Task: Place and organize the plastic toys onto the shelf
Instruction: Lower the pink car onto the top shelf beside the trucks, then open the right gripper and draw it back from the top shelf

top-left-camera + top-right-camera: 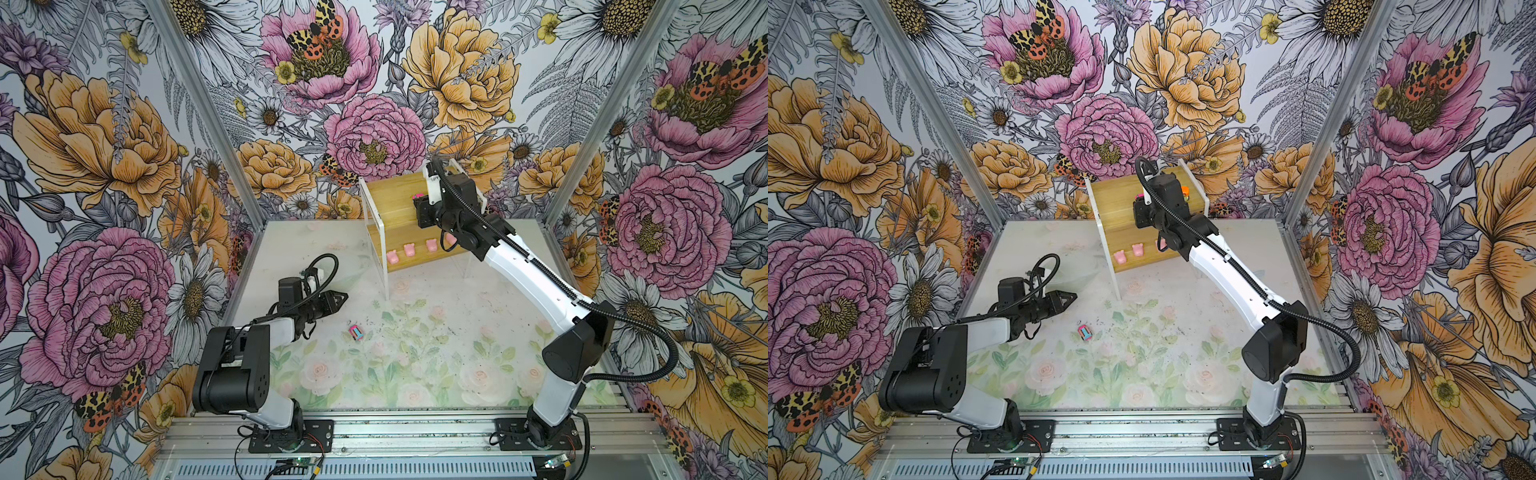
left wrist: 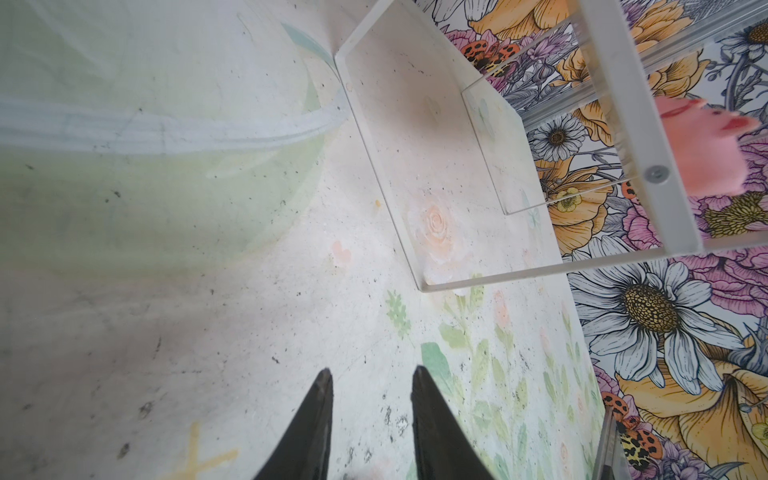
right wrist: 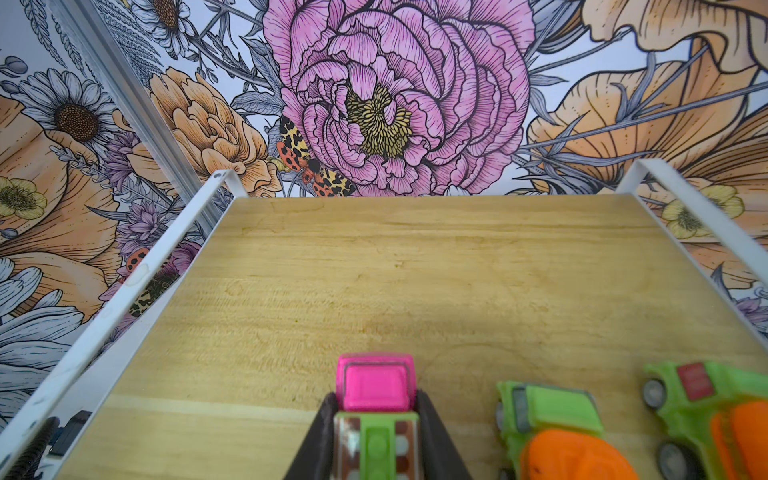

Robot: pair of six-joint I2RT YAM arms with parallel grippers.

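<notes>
On the left, the left tool (image 1: pixel 340 298) hangs low over the surface (image 1: pixel 415 374), its jaws a little apart and with nothing between them. Just to its right a loose car (image 1: pixel 356 332), pink with a striped top, lies alone on the surface, near the tool but not touching it. Further right and to the back stands the shelf (image 1: pixel 386 199). On its lower board the pigs (image 1: pixel 409 249) stand in one row; three I see well, a fourth is half hidden behind the arm. Above the upper board the right tool (image 3: pixel 376 401) is closed on a held car (image 3: pixel 374 380), the fingers pressing its two sides while the pink nose sticks out in front. I cannot tell if its wheels touch the board. Just to the right of it, two orange cars (image 3: pixel 557 428) with green fronts are parked side by side on the same board.

I judge these toys to be light, hard and rather smooth, and the cars have wheels, so one may roll or slip away at release. The best hold for the loose car looks to be across its flat sides at the middle, low on the body
</notes>
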